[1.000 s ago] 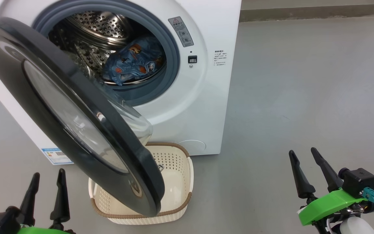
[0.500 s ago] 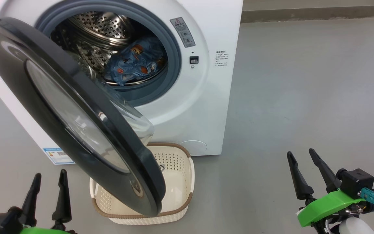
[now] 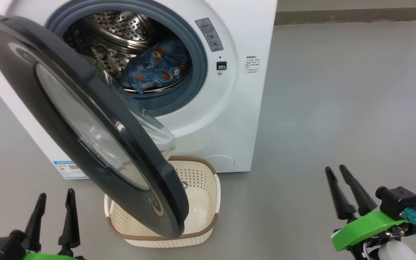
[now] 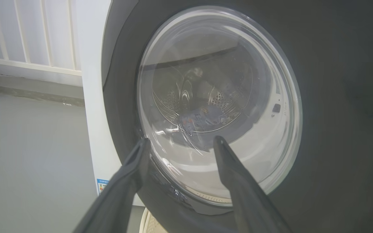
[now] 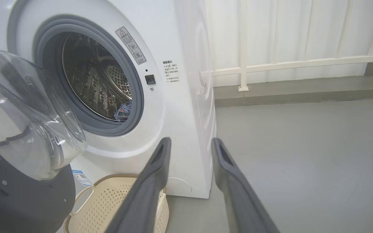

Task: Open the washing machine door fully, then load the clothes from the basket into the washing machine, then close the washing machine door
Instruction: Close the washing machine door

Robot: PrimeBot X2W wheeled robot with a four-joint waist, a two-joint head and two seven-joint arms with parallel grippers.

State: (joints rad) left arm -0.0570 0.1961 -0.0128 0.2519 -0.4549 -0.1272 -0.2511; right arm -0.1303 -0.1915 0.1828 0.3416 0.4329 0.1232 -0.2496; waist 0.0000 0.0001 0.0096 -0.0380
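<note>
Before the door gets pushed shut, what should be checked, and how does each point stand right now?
1. Clothes inside the drum, grey seal looks bare: ok.
2. Basket emptied: visible part bare, rest hidden behind the door: cannot tell.
3. Washing machine door partly open, nothing between it and the drum: ok.
4. Left gripper free, jaws apart, facing the door's outer side: ok.
5. Right gripper free, jaws apart, off to the side of the door: ok.
</note>
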